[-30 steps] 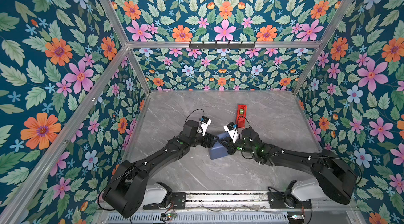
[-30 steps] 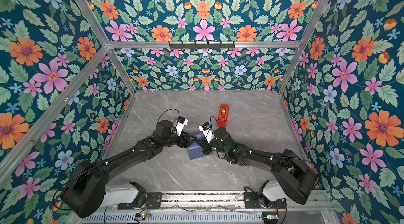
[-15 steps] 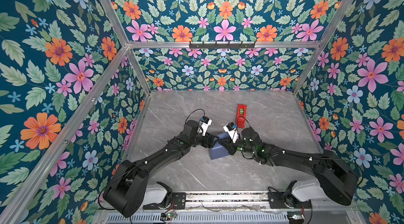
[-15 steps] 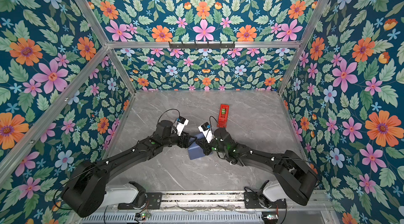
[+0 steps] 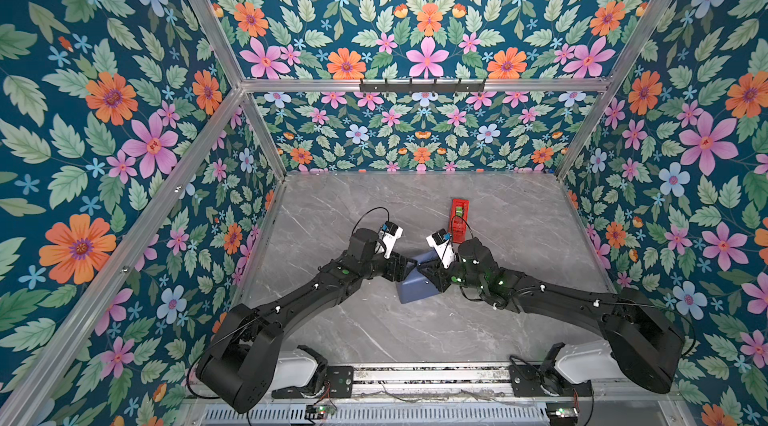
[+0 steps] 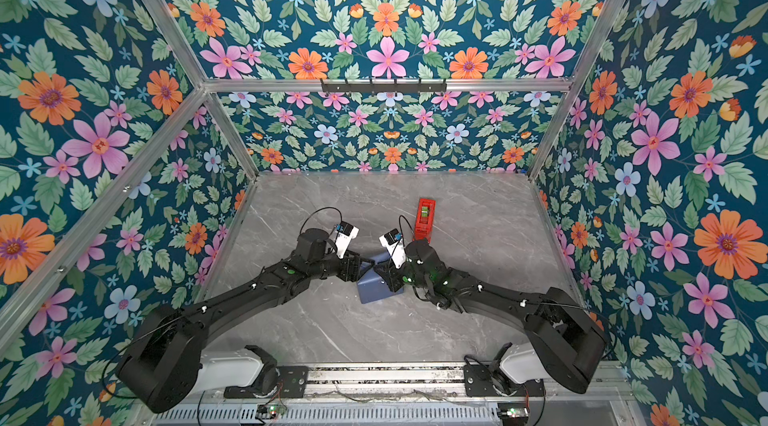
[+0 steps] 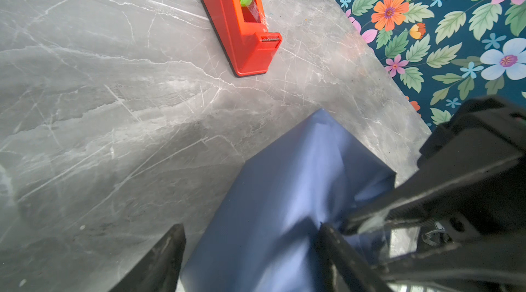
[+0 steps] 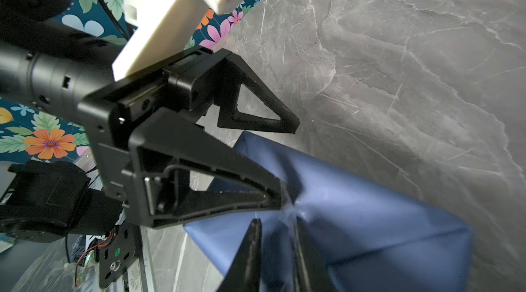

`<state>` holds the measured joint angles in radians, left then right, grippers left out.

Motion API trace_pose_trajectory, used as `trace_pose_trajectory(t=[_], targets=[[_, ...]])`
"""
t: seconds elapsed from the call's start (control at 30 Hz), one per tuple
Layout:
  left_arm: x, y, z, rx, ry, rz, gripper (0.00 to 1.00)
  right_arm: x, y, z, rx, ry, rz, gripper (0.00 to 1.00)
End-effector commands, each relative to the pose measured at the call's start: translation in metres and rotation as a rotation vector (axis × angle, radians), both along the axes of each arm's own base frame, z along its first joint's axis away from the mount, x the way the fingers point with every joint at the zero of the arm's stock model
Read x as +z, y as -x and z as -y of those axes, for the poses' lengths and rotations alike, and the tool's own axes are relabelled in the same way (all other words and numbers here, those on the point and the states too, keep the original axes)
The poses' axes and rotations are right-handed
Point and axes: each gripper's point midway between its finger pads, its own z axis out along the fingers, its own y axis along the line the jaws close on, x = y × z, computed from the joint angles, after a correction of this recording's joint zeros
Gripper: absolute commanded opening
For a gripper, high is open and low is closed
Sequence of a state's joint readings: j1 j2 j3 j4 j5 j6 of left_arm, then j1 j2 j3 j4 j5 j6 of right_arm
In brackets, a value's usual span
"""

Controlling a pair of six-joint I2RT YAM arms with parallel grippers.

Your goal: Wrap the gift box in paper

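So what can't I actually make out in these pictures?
- The gift box: unseen in every view, covered by the blue paper.
- Part of the paper: cut off by the picture edge in both wrist views.

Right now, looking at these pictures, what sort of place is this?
Probably a robot test cell, not a home. Floral wall panels in an aluminium frame enclose a grey marble-look table, and a black left arm and right arm are mounted on a metal rail at its near edge.
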<state>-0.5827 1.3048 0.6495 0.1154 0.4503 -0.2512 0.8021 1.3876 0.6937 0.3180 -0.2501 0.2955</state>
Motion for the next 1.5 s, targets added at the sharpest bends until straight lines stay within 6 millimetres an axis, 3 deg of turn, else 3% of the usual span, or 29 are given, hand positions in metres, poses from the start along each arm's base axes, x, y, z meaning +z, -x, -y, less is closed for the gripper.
trace_pose_trajectory(t=[0.0, 0.9, 1.03, 1.1, 1.27, 1.47], targets=[[-0.021, 0.011, -0.010, -0.007, -0.077, -0.061, 0.75, -0.010, -0.002, 0.006, -0.039, 0.042, -0.039, 0.25], [-0.020, 0.011, -0.010, -0.006, -0.076, -0.057, 0.75, 0.028, -0.027, 0.012, -0.082, 0.040, 0.001, 0.50], [-0.020, 0.011, -0.011, -0.004, -0.077, -0.057, 0.75, 0.036, -0.015, 0.022, -0.071, 0.040, -0.014, 0.50], [-0.019, 0.011, -0.011, -0.004, -0.075, -0.056, 0.75, 0.036, -0.004, 0.020, -0.040, 0.013, -0.061, 0.45], [-0.018, 0.011, -0.011, -0.001, -0.070, -0.052, 0.75, 0.026, 0.014, 0.008, 0.009, 0.005, -0.140, 0.14], [-0.017, 0.011, -0.010, -0.001, -0.070, -0.051, 0.75, 0.013, 0.008, 0.001, 0.006, 0.031, -0.174, 0.07]])
